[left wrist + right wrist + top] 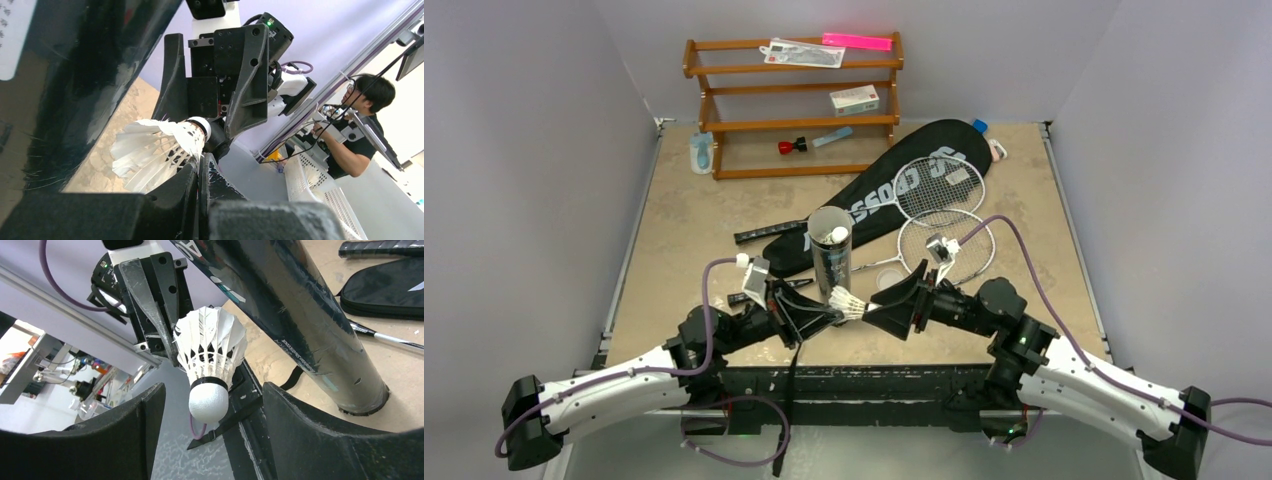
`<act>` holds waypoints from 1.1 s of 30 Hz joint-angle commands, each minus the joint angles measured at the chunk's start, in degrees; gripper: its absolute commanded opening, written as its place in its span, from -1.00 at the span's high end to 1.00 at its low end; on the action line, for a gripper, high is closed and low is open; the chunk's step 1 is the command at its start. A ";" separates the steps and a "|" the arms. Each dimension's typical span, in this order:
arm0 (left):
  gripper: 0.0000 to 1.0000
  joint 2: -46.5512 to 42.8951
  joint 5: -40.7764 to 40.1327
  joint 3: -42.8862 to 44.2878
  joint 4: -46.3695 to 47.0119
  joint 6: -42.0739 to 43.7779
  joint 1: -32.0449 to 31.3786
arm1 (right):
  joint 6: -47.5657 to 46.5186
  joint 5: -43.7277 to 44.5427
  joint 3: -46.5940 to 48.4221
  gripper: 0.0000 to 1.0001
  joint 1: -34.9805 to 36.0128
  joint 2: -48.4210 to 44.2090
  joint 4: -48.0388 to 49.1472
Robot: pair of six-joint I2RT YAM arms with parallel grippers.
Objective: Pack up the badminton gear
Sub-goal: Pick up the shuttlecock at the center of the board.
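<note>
A white feather shuttlecock [848, 302] hangs between my two grippers near the table's front edge. My left gripper [832, 315] [202, 160] is shut on the edge of its feather skirt [155, 150]. My right gripper [874, 312] [212, 400] is open. Its jaws stand on either side of the white cork head [209, 402] and touch nothing. The dark tube [831, 255] [310, 325] stands upright just behind, with a shuttlecock [837, 235] showing in its open top. Two silver rackets [939, 185] [949, 245] lie against the black CROSSWAY bag [894, 190].
A brown wooden rack [794, 100] stands at the back with a white box [854, 100] and a pink strip [857, 41] on it. A black racket handle [769, 233] pokes out left of the bag. A person [360, 130] sits beyond the table.
</note>
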 commanded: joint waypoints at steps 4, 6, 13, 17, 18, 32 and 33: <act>1.00 -0.74 -3.11 -0.26 3.40 -3.17 -0.21 | -1.65 3.21 0.05 -0.27 1.33 -0.09 3.63; 1.00 -1.34 -3.78 -0.52 3.39 -3.56 -0.23 | -1.85 3.39 0.22 -0.27 1.61 0.32 3.64; 1.00 -1.96 -4.42 -1.05 3.13 -3.93 -0.25 | -2.43 4.72 0.59 -0.08 2.39 1.06 3.29; 1.00 -1.18 -3.84 -1.28 4.16 -4.30 -0.25 | -2.57 4.76 1.01 -0.11 2.56 1.77 3.75; 1.00 -0.87 -3.85 -1.24 4.28 -4.42 -0.17 | -2.57 4.76 1.04 -0.12 2.59 1.79 3.95; 1.00 -0.73 -4.03 -1.72 4.68 -4.54 -0.20 | -2.62 5.53 1.92 0.72 2.62 2.10 3.09; 0.92 -0.93 -4.03 -1.62 4.14 -4.52 -0.24 | -2.87 6.07 2.25 0.76 2.63 1.87 2.02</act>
